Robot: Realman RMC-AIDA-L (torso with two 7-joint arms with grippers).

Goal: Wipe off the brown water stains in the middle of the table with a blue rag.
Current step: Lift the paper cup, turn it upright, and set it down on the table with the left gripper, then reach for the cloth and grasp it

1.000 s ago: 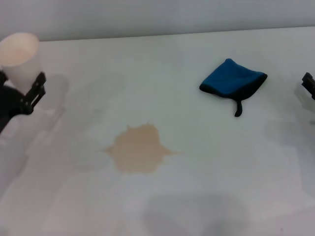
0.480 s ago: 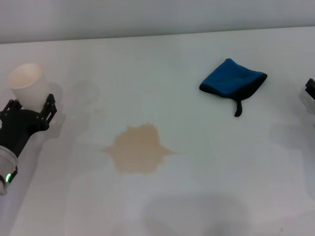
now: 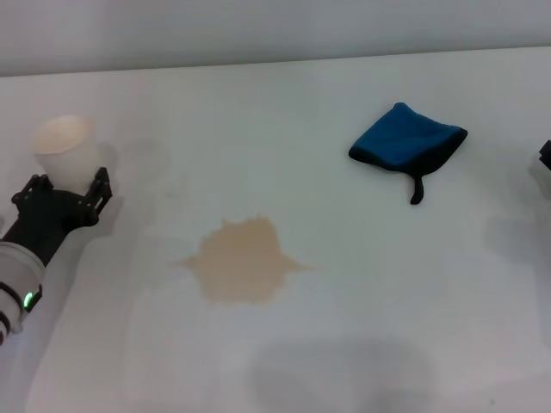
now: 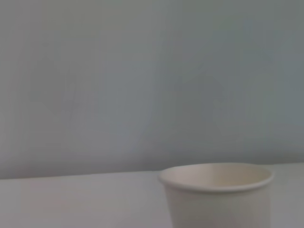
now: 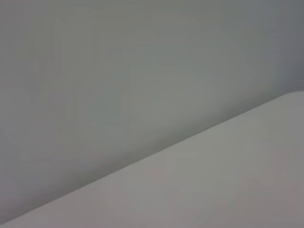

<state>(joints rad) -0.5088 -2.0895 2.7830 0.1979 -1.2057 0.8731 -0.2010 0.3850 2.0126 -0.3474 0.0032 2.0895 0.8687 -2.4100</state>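
Left gripper (image 3: pixel 62 183): black fingers sit either side of a white paper cup (image 3: pixel 65 148) near the left edge of the table (image 3: pixel 344 344), large plain white smooth top. Fingers look closed on the cup's lower wall; cup is upright, mouth open upward, with its base at or close to the surface, though contact can't be confirmed from the head view. Left wrist view shows the same cup (image 4: pixel 217 192) close in, rim level, table edge behind it and a grey wall beyond.

From that gripper toward the table centre: the brown water stains (image 3: pixel 243 261), a single light tan flat blotch with ragged pointed edges, lie in the middle, well apart from the cup and nearer the front edge than it. Nothing touches the blotch.

Further out, toward the far right corner: the blue rag (image 3: pixel 405 143), small folded bright-blue cloth with black edging, lies flat, its thin black loop strap trailing toward the front edge. It is well apart from the stain and from the left gripper, with the stain lying roughly between the two.

Right gripper (image 3: pixel 546 155): only a dark sliver shows at the right edge, near the rag but apart from it. Can't tell how its fingers stand. Right wrist view shows just bare tabletop and wall.
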